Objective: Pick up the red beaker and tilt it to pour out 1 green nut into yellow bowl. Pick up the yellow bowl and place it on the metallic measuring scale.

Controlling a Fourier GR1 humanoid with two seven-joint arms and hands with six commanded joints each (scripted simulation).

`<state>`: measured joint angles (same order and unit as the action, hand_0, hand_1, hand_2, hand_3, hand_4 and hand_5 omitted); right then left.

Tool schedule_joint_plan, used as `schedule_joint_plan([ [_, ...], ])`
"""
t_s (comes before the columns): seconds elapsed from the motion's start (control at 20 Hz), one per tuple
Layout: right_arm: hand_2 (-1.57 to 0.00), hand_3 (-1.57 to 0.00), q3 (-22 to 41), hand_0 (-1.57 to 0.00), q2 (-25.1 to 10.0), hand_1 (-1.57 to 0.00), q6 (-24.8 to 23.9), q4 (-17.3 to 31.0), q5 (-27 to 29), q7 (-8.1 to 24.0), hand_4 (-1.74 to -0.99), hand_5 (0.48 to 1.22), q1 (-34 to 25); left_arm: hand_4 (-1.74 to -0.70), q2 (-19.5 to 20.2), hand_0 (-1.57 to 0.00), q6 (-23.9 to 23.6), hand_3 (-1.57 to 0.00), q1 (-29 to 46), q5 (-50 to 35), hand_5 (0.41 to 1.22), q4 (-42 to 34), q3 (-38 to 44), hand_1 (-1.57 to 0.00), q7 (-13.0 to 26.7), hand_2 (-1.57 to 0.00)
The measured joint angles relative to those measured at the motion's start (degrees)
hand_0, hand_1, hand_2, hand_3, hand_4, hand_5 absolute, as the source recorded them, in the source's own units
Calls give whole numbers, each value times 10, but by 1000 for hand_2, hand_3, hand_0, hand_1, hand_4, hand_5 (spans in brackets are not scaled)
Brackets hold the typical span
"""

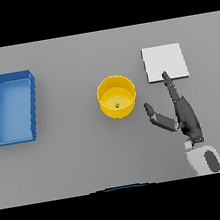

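The yellow bowl (116, 96) stands near the middle of the grey table with one small green nut (117, 106) lying inside it. To its right and a little farther back lies the metallic measuring scale (164, 62), a flat pale square. My right hand (182, 113) is open on the bowl's right, fingers straight and reaching toward the scale's near edge, thumb spread toward the bowl but apart from it. No red beaker shows in this view. My left hand is just barely in sight at the far left edge.
A blue rectangular tray (10, 107) with raised walls sits at the far left of the table.
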<state>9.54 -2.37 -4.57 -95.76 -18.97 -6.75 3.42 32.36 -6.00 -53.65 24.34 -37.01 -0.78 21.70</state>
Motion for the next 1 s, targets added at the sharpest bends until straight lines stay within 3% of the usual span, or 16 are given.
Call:
schedule_joint_plan([
  [0.1, 1, 1, -2, 1, -4, 1, 3, 0, 4, -8, -1020, 645, 6, -1741, -10, -1571, -15, -1442, 63, -20, 1221, -69, 8, -1571, 36, -1571],
  [0.4, 1, 1, -3, 1, 0, 1, 2, 7, 8, -20, -1004, 648, 11, -1741, -37, -1571, -43, -1512, 177, -47, 1221, -208, 23, -1571, 67, -1571],
  [0.6, 1, 1, -10, 1, -9, 1, 11, 3, 21, -33, -1010, 650, 17, -1741, -61, -1571, -60, -1547, 224, -55, 1123, -257, 24, -1571, 89, -1571],
  [0.75, 1, 1, -5, 1, -2, 1, 3, 7, 11, -26, -1017, 638, 11, -1713, -62, -1571, -63, -1559, 249, -48, 991, -283, 18, -1571, 97, -1571],
  [0.8, 1, 1, -6, 1, -2, 1, 2, 8, 9, -21, -1021, 636, 10, -1645, -61, -1571, -63, -1561, 259, -40, 941, -284, 11, -1571, 96, -1571],
  [0.95, 1, 1, -4, 1, -3, 1, -1, 3, 6, -34, -1012, 634, 16, -1275, -50, -1571, -47, -1470, 286, -32, 810, -321, 2, -1543, 105, -1501],
  [1.0, 1, 1, -3, 1, 0, 1, -1, 2, 6, -30, -1009, 634, 18, -1161, -50, -1496, -43, -1310, 290, -33, 780, -333, -1, -1378, 110, -1351],
])
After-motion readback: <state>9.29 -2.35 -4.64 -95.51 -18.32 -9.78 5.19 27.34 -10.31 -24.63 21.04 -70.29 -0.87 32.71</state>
